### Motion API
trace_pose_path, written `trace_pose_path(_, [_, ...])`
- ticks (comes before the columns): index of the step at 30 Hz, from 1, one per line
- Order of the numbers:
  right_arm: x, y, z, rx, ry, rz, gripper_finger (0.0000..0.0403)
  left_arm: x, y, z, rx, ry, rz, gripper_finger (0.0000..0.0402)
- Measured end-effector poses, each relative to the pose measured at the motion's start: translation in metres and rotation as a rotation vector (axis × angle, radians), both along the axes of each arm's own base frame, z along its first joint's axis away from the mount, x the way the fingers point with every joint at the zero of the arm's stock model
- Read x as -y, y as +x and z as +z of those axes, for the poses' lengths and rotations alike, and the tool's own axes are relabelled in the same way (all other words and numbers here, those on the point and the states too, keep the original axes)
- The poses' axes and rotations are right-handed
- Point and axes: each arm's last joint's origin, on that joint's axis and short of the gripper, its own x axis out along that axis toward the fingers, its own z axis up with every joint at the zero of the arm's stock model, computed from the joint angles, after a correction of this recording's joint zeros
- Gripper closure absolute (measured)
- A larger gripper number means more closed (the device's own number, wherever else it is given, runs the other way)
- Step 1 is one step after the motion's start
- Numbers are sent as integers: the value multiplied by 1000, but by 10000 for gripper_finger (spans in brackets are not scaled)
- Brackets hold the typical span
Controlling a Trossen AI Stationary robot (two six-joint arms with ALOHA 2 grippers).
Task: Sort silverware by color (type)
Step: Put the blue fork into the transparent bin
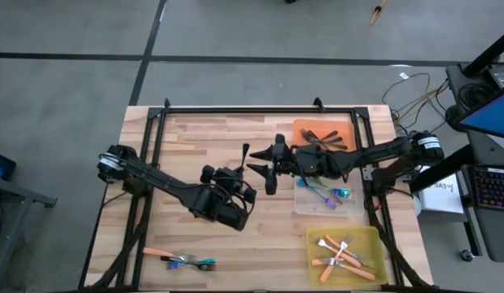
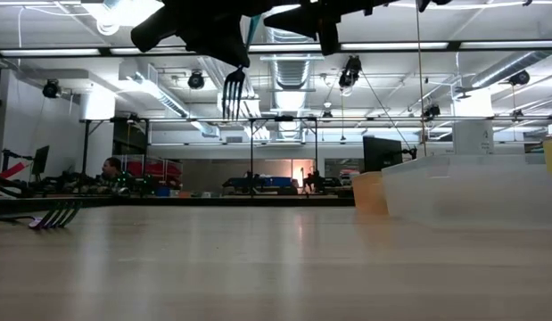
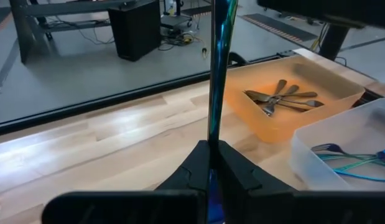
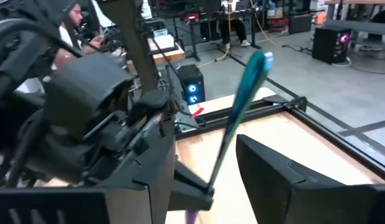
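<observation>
Left gripper [image 1: 245, 168]: mid-table, raised, jaws closed on a blue-handled fork [image 3: 217, 74]; in the low view the fork's tines [image 2: 233, 93] hang downward, clear of the table [image 1: 195, 142]. Right gripper [image 1: 264, 172]: just beside the left one, jaws partly open, nothing clamped; in the right wrist view the blue fork stands between its fingers [image 4: 285, 180], contact not discernible. Orange tray [image 1: 343, 129], far right: several dark-handled forks [image 1: 321, 140]. Clear tray [image 1: 304, 203], nearer than the orange one: blue-handled forks [image 1: 329, 195]. Yellow tray [image 1: 317, 240], near right corner: orange-handled forks [image 1: 341, 252]. Loose on the table, near left edge: one orange-handled fork, one dark-handled fork and one blue-handled fork [image 1: 201, 263], lying close together, tines meeting.
</observation>
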Motion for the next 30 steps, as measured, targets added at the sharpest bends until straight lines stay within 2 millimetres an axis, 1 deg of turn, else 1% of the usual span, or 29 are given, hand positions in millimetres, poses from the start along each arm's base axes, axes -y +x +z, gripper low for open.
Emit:
trace_pose_path(7, [6, 0, 0, 0, 0, -17, 242, 2, 5, 2, 11, 6, -22, 401])
trace_pose_path(12, [6, 0, 0, 0, 0, -19, 243, 4, 11, 5, 5, 29, -56, 401])
trace_pose_path(16, [6, 0, 0, 0, 0, -19, 249, 3, 11, 5, 4, 33, -56, 401])
trace_pose_path(18, [6, 0, 0, 0, 0, -20, 261, 3, 11, 5, 3, 33, -56, 401])
trace_pose_path(20, [7, 0, 0, 0, 0, -22, 283, 3, 11, 5, 1, 34, -57, 401])
trace_pose_path(26, [9, 0, 0, -3, -13, -22, 381, 3, 11, 5, -14, 44, -64, 401])
trace_pose_path(30, [9, 1, 0, -1, -12, -19, 392, 2, 12, 5, -24, 51, -67, 400])
